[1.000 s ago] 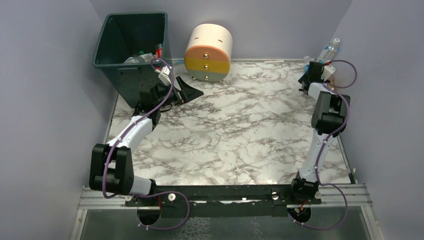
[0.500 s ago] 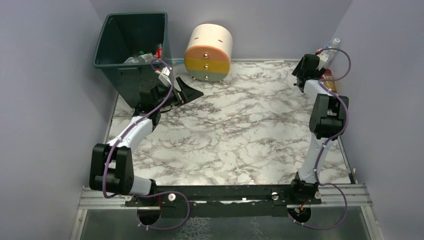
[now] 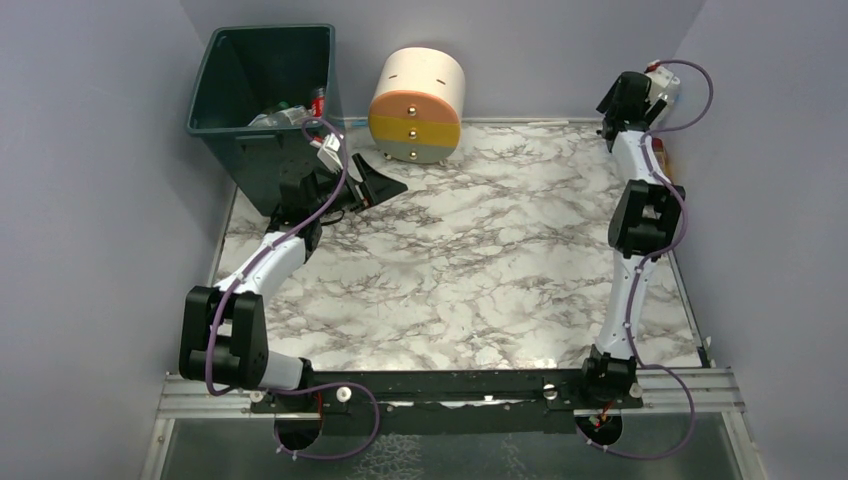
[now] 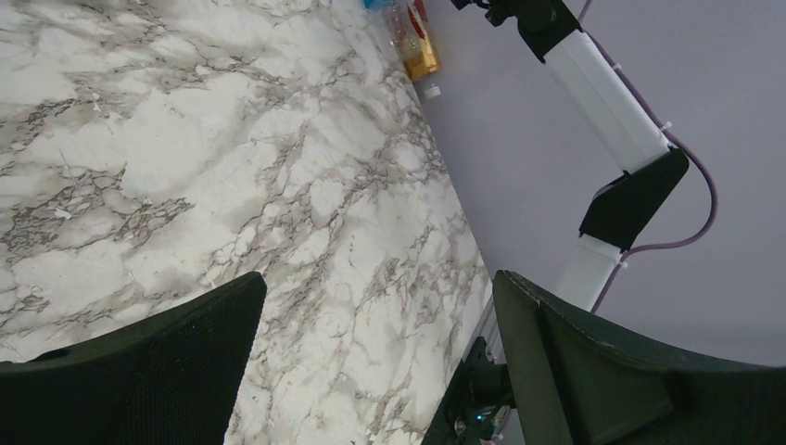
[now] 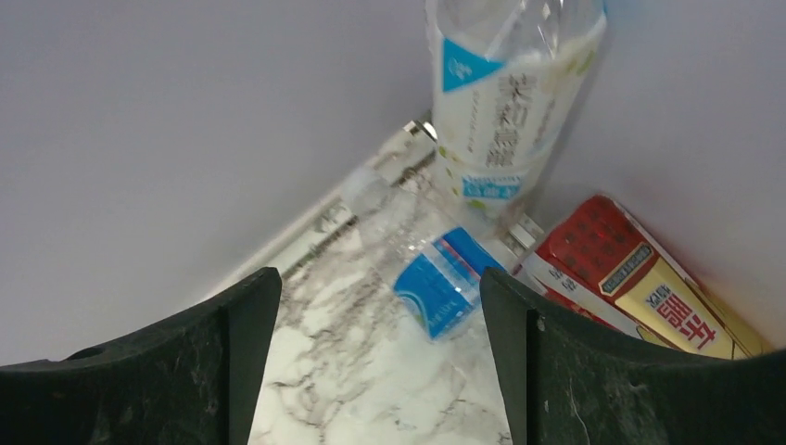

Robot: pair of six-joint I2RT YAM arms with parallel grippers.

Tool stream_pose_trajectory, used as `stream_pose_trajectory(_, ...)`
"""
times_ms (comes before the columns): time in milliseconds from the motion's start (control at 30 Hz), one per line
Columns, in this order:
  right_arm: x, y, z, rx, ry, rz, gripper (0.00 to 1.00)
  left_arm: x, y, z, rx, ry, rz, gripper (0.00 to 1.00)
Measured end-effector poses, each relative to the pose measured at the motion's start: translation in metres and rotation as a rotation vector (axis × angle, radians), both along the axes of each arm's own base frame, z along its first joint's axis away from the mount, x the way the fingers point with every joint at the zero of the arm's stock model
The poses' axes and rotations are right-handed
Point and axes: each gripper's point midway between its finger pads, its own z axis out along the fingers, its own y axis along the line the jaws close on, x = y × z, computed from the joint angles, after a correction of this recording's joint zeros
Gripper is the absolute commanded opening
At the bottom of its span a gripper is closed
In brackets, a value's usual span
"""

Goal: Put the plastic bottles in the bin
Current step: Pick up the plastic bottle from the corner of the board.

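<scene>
Fingers of the right arm (image 5: 232,371) were seen spread fairly wide, with nothing gripped between them and nothing touched. They were held above the far right corner of the desk (image 3: 480,260), aimed down at a cluster of plastic bottles. Three were made out there. A teal-labelled bottle (image 5: 505,102) stood or leaned against the wall, a blue-labelled bottle (image 5: 445,283) lay on its side just in front of it, and a red-and-yellow-labelled bottle (image 5: 630,278) lay beside that along the wall.

Fingers of the left arm (image 4: 167,371) were opened fully and held empty, low beside the bin (image 3: 250,150). The bin stood at the far left corner, with several bottles (image 3: 285,115) already inside.

The step in hand was judged to be the approach for another pick-up at the corner. The next move would call for one bottle, probably the blue-labelled one, to be straddled and clamped across its body. Little room was left by the walls, so a careful line would be needed before the carry across to the bin.
</scene>
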Motion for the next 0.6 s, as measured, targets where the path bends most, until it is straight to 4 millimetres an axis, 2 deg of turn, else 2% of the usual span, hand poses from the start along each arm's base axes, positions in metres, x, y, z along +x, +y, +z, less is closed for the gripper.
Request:
stream_pose_trajectory(233, -0.019, -0.025, -0.061, 0.061, 0.135, -0.06, 0.83, 0.001, 0.0, 0.0, 0.0, -0.002, 0.0, 0.99)
stream_pose_trajectory(400, -0.03, -0.038, -0.079, 0.071, 0.173, -0.083, 0.83, 0.001, 0.0, 0.0, 0.0, -0.004, 0.0, 0.99)
stream_pose_trajectory(500, -0.036, -0.039, -0.092, 0.077, 0.204, -0.086, 0.83, 0.001, 0.0, 0.0, 0.0, -0.004, 0.0, 0.99)
stream_pose_trajectory(600, -0.039, -0.038, -0.098, 0.081, 0.22, -0.085, 0.83, 0.001, 0.0, 0.0, 0.0, -0.004, 0.0, 0.99)
